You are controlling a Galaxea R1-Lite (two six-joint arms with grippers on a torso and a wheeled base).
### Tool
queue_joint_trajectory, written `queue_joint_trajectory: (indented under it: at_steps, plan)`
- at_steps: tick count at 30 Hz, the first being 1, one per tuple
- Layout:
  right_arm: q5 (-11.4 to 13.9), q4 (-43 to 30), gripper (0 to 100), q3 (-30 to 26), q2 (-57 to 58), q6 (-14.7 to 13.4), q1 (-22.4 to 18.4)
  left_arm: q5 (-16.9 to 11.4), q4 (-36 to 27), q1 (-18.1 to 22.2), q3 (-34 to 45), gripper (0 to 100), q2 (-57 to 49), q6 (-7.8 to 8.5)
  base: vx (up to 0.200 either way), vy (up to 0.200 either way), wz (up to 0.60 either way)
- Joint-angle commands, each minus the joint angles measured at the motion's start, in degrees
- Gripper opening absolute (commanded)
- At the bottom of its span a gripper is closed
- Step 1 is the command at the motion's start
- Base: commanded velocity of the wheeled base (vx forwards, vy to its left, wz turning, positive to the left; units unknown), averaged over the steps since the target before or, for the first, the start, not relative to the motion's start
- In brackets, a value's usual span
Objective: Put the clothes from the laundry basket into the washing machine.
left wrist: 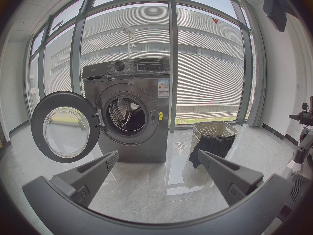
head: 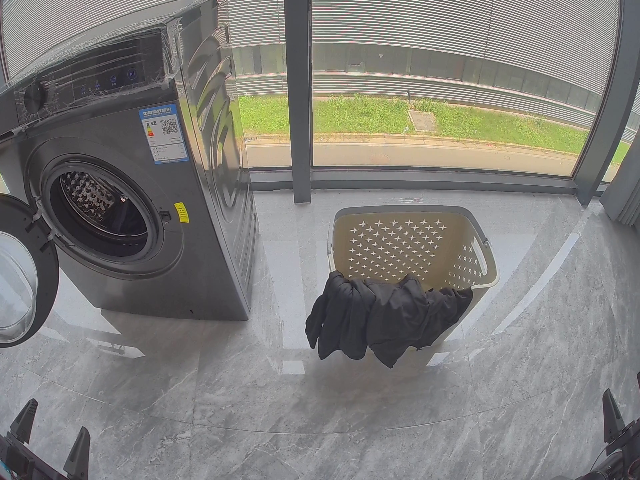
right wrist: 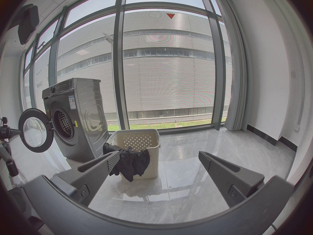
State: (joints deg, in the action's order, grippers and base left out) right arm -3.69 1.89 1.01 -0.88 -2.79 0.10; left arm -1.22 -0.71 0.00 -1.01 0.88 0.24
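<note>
The dark clothes (head: 387, 315) are hanging over the basket's (head: 400, 248) near rim, soft and floppy (light too, I'd judge). Pinching the bunched fold at the rim is looking best. The left gripper (left wrist: 157, 154) and right gripper (right wrist: 156, 155) are sitting spread, empty.

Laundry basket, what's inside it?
Black clothes hang over the near rim of the laundry basket, mostly outside. Its far inner wall is bare. The clothes cover the bottom, so anything there can't be seen.

- washing machine (head: 133, 168) far left, its door (head: 20, 275) open leftward.
- laundry basket (head: 413, 241) right of it, before the window (head: 433, 68).
- clothes (head: 380, 315) hang over the basket's near rim.
</note>
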Motion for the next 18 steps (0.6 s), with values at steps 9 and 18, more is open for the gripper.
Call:
queue_joint_trajectory:
  at_steps: [9,18]
  plan:
    - [0.0,0.04,100,-1.01,0.88,0.15,-0.01,-0.01,0.0,0.0,0.92,100,-0.88,0.11,0.133,0.0,0.0]
    - [0.09,0.04,100,-1.01,0.88,0.15,-0.01,-0.1,0.0,0.0,0.92,100,-0.88,-0.07,0.067,0.0,0.0]
